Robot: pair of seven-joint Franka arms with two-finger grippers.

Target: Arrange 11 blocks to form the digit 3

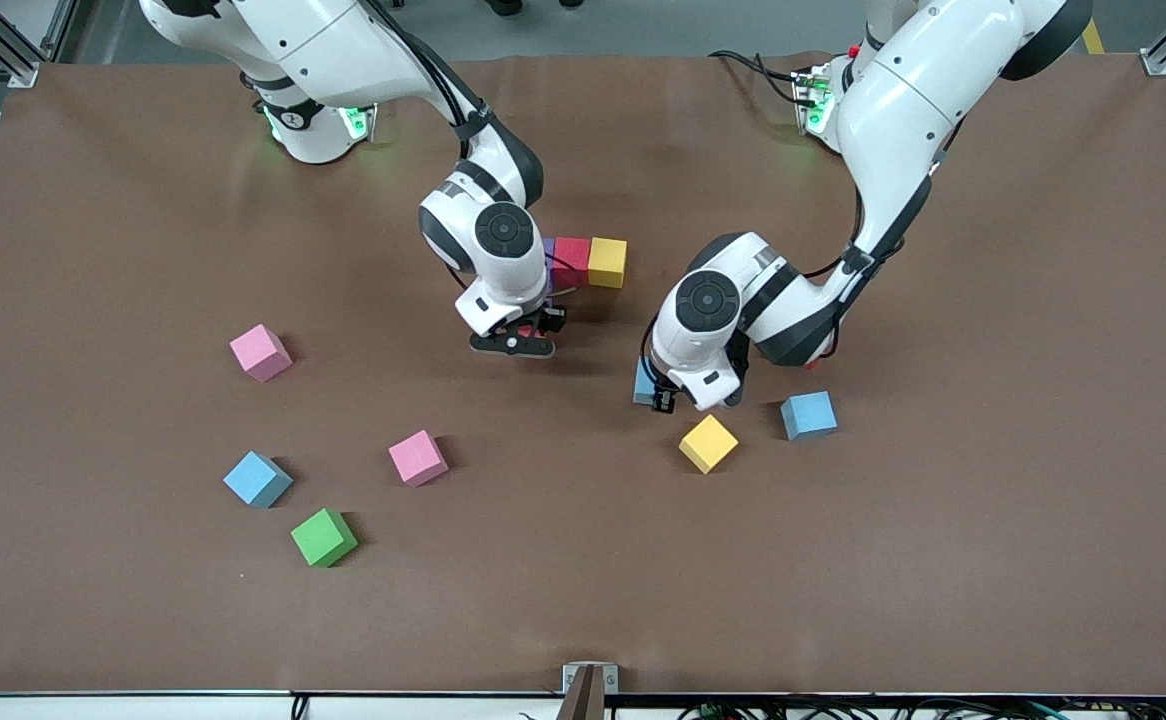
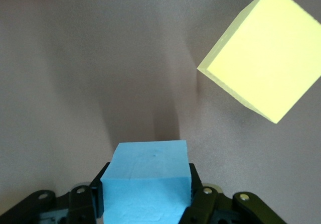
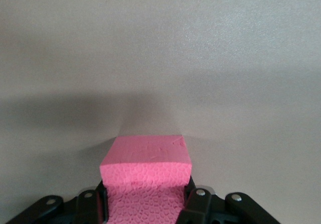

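Brown table [image 1: 93,250] — we are seeing the left gripper [image 2: 145,204] clamping a blue cube [image 2: 148,176], the right gripper [image 3: 145,204] gripping a pink cube [image 3: 148,169].

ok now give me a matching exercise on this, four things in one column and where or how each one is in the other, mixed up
Things:
1. left pincer
2. right pincer
3. green foam cube
4. red foam cube in the row

Place or state:
a. shut on a pinkish-red foam cube
b. lies nearest to the front camera of all the cubes
c. shut on a light blue foam cube
d. touches a yellow foam cube at the row's end

Pairs: 1-c, 2-a, 3-b, 4-d
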